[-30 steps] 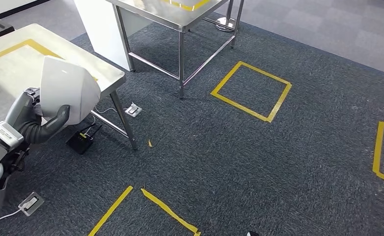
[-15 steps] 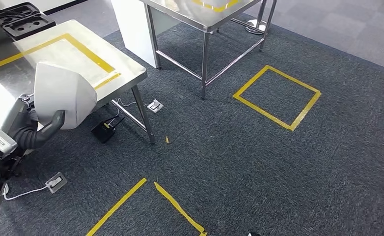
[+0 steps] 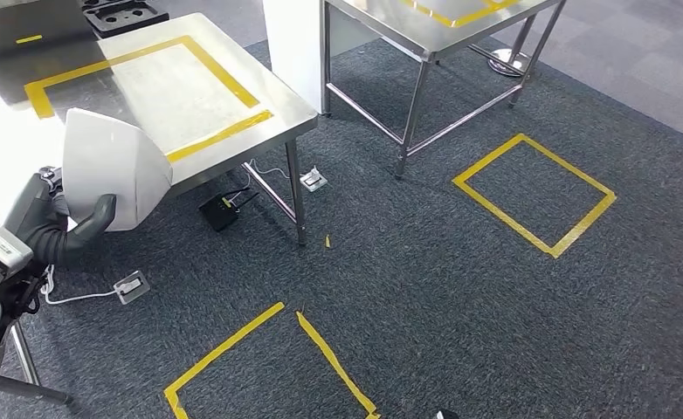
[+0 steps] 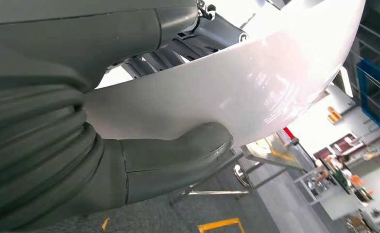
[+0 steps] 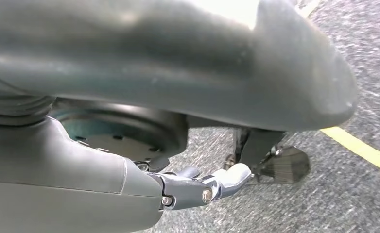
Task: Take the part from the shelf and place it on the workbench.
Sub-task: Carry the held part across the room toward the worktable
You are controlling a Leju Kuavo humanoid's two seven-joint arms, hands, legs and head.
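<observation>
The left hand (image 3: 58,229) grips the smooth white curved shell part (image 3: 111,170), thumb pressed under its rim, carrying it just beside the steel desk with yellow tape (image 3: 281,131). Right hand (image 5: 198,187): grip unclear, blurred.

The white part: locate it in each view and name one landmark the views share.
Head view: white part at the left, held by the left hand near the steel workbench.
Left wrist view: it spans the middle, thumb pressed on it.
Right wrist view: not in it.
Shared landmark: yellow floor tape.
</observation>
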